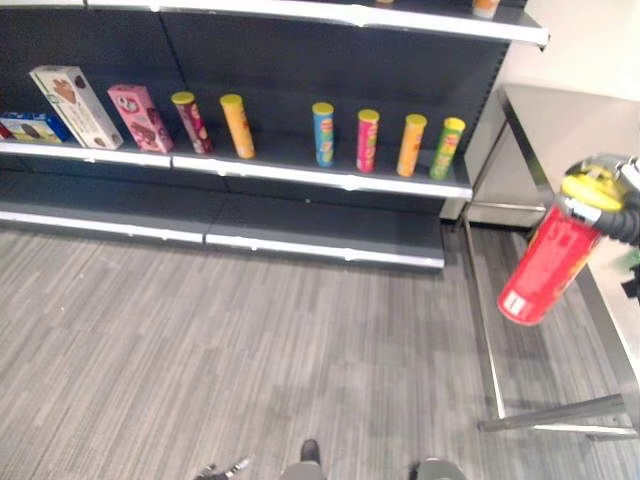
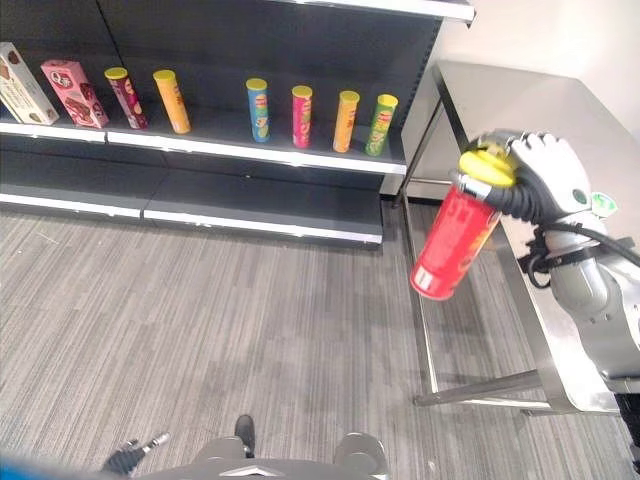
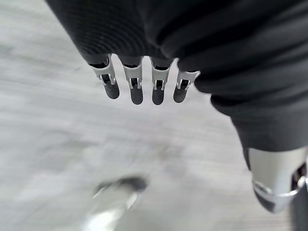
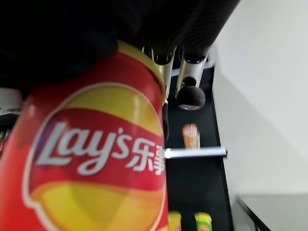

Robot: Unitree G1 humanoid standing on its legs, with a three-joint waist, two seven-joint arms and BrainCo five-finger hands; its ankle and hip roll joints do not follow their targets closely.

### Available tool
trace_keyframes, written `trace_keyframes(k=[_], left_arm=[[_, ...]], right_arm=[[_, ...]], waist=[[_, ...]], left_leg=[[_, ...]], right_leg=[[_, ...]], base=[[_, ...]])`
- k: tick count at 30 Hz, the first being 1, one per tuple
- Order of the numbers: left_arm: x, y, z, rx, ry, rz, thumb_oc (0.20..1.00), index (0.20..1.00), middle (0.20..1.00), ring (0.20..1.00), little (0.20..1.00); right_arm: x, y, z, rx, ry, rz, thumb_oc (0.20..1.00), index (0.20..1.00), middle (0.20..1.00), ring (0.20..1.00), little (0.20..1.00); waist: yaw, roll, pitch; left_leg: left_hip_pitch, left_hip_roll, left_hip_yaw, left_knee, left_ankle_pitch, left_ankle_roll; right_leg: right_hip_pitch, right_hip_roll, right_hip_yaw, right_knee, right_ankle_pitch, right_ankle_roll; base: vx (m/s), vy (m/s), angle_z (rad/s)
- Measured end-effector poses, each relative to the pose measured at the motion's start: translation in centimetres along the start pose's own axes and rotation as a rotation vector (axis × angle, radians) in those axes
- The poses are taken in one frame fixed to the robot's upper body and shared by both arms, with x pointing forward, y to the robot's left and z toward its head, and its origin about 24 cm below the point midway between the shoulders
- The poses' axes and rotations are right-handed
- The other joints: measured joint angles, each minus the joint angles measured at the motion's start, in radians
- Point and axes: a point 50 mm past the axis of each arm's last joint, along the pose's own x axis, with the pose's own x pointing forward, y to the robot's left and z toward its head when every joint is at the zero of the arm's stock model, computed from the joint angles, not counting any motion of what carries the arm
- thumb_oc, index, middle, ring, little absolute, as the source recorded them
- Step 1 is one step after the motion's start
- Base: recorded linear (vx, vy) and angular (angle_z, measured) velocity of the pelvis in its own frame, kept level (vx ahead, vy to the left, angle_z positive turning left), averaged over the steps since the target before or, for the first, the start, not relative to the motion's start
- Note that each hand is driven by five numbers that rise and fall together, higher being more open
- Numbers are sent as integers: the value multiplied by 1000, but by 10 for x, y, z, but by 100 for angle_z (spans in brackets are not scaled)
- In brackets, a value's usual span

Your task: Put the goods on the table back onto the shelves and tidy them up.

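Fingers (image 2: pixel 535 160) curled round red can (image 2: pixel 452 245)

The red crisp can (image 2: pixel 451 247) is showing a glossy printed sleeve and a smooth yellow plastic lid (image 2: pixel 486 163). The right hand (image 2: pixel 545 176) curling round its top is wearing a dark, matt ribbed cover over silver metal-looking parts. The table (image 2: pixel 530 110) is showing a smooth brushed-metal top and shiny metal legs. The shelves (image 1: pixel 300 150) are looking like matt dark painted metal with pale glossy front edges, and the boxes (image 1: pixel 78 106) standing on them are looking like printed cardboard. The floor (image 1: pixel 250 340) is showing a matt grey wood-grain plank finish. The left hand (image 3: pixel 139 82) is showing silver fingers with dark, rubbery-looking tips.
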Motion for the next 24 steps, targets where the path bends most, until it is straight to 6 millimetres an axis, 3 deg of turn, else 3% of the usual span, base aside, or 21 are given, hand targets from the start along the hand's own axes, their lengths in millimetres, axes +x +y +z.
trace_keyframes(k=[1, 3, 4, 5, 6, 7, 8, 9, 10, 12, 14, 15, 16, 17, 18, 20, 21, 22, 23, 24], left_arm=[[2, -5, 7, 5, -8, -18, 1000, 1000, 1000, 1000, 1000], [3, -18, 16, 17, -39, -60, 1000, 1000, 1000, 1000, 1000], [2, -25, 18, 23, -48, -83, 1000, 1000, 1000, 1000, 1000], [1, -30, 10, 19, -29, -97, 1000, 1000, 1000, 1000, 1000], [1, -38, 16, 14, -46, -117, 1000, 1000, 1000, 1000, 1000], [1, -40, 18, 23, -55, -127, 1000, 1000, 1000, 1000, 1000], [3, -32, 27, 29, -77, -106, 1000, 1000, 1000, 1000, 1000], [4, -27, 31, 19, -90, -91, 1000, 1000, 1000, 1000, 1000], [5, -16, 36, 18, -91, -60, 1000, 1000, 1000, 1000, 1000], [5, -15, 32, 19, -82, -59, 1000, 1000, 1000, 1000, 1000], [3, -20, 26, 17, -75, -74, 1000, 1000, 1000, 1000, 1000], [2, -27, 21, 14, -60, -91, 1000, 1000, 1000, 1000, 1000], [1, -40, 17, 22, -49, -124, 1000, 1000, 1000, 1000, 1000], [1, -41, 22, 25, -64, -128, 1000, 1000, 1000, 1000, 1000], [2, -40, 28, 24, -79, -125, 1000, 1000, 1000, 1000, 1000], [2, -40, 25, 22, -71, -124, 1000, 1000, 1000, 1000, 1000], [2, -39, 21, 20, -53, -120, 1000, 1000, 1000, 1000, 1000], [2, -37, 17, 19, -36, -116, 1000, 1000, 1000, 1000, 1000], [1, -36, 13, 19, -25, -113, 1000, 1000, 1000, 1000, 1000], [0, -36, 6, 17, -6, -114, 1000, 1000, 1000, 1000, 1000]], right_arm=[[-4, 6, -6, 10, 33, 18, 200, 200, 200, 200, 200], [-4, 7, -11, 3, 58, 29, 200, 200, 200, 200, 200], [-3, 4, -9, -1, 49, 22, 200, 200, 200, 200, 200], [-2, 3, -8, -9, 38, 23, 200, 200, 200, 200, 200], [0, -1, -8, -31, 29, 24, 200, 200, 200, 200, 200], [0, -3, -8, -47, 23, 37, 200, 200, 200, 200, 200], [-1, 2, -6, -29, 18, 47, 200, 200, 200, 200, 200], [0, 1, -2, -29, 0, 48, 200, 200, 200, 200, 200], [3, -2, 3, -25, -28, 32, 200, 200, 200, 200, 200], [3, -2, 3, -23, -22, 29, 200, 200, 200, 200, 200], [3, -2, 3, -23, -22, 29, 200, 200, 200, 200, 200], [3, -1, 1, -24, -16, 33, 200, 200, 200, 200, 200], [1, 1, -6, -38, 18, 68, 200, 200, 200, 200, 200], [1, 1, -9, -39, 29, 69, 200, 200, 200, 200, 200], [1, 1, -11, -41, 39, 72, 200, 200, 200, 200, 200], [2, 1, -10, -44, 37, 75, 200, 200, 200, 200, 200], [3, 4, -10, -38, 36, 86, 200, 200, 200, 200, 200], [3, 9, -9, -28, 41, 109, 200, 200, 200, 200, 200], [2, 13, -8, -24, 37, 129, 200, 200, 200, 200, 200], [4, 12, -4, -36, 8, 144, 200, 200, 200, 200, 200]], waist=[[-51, -23, 10], [-30, -75, 23], [-39, -80, 24], [-56, -64, 26], [-78, -28, 51], [-97, 33, 51], [-94, 32, 68], [-91, 37, 87], [-96, 9, 101], [-92, -17, 98], [-94, -20, 78], [-98, 4, 59], [-101, 55, 27], [-82, 70, 17], [-71, 64, 14], [-73, 62, 2], [-69, 66, -2], [-73, 61, -7], [-72, 54, -17], [-68, 48, -44]], left_leg=[[9, -25, -83, -27, 22, -27], [36, -135, -66, 75, -3, -38], [48, -185, -42, 136, -47, -28], [91, -220, -41, 121, -72, -14], [170, -229, -42, 59, -89, 42], [206, -186, -80, -18, -124, 87], [216, -188, -91, -32, -121, 110], [211, -182, -91, -30, -125, 109], [217, -201, -104, -33, -135, 105], [254, -222, -118, -32, -171, 100], [294, -227, -154, -36, -208, 97], [314, -204, -189, -39, -236, 91], [348, -129, -246, -38, -261, 34], [350, -110, -245, -22, -249, 3], [344, -88, -249, 33, -223, -46], [346, -75, -245, 87, -205, -87], [342, -65, -232, 130, -188, -106], [317, -62, -214, 211, -186, -129], [282, -62, -191, 310, -177, -180], [132, -50, -119, 579, -157, -268]], right_leg=[[79, 32, 43, -136, 41, 25], [76, -35, 39, -99, 61, 34], [82, -60, 27, -76, 68, 42], [88, -69, 5, -41, 82, 35], [26, -63, -18, 140, 25, 25], [-32, -43, -32, 231, -29, 50], [-102, -40, -5, 262, -56, 49], [-157, -29, -2, 231, -26, 55], [-224, -36, -28, 101, 69, 61], [-222, -75, -131, -9, 120, 63], [-209, -96, -176, 11, 123, 57], [-207, -85, -172, 50, 163, 26], [-190, -22, -176, 113, 132, -8], [-174, -8, -188, 123, 107, -51], [-126, 6, -230, 114, 70, -102], [-68, 29, -261, 86, 48, -135], [-28, 48, -270, 57, 30, -134], [15, 63, -278, 16, 29, -132], [47, 70, -280, -17, 35, -132], [91, 84, -292, -67, 69, -190]], base=[[201, 124, 138], [186, 81, 75], [157, 55, 33], [230, 74, 65], [157, 42, 76], [253, 56, 51], [294, 46, 26], [420, 27, 21], [422, 8, 29], [424, -10, 36], [486, -42, 43], [646, -127, 111], [591, -151, 96], [566, -160, 109], [406, -118, 57], [465, -125, 50], [381, -97, 28], [158, -35, 22], [183, -78, 19], [172, -109, 3]])
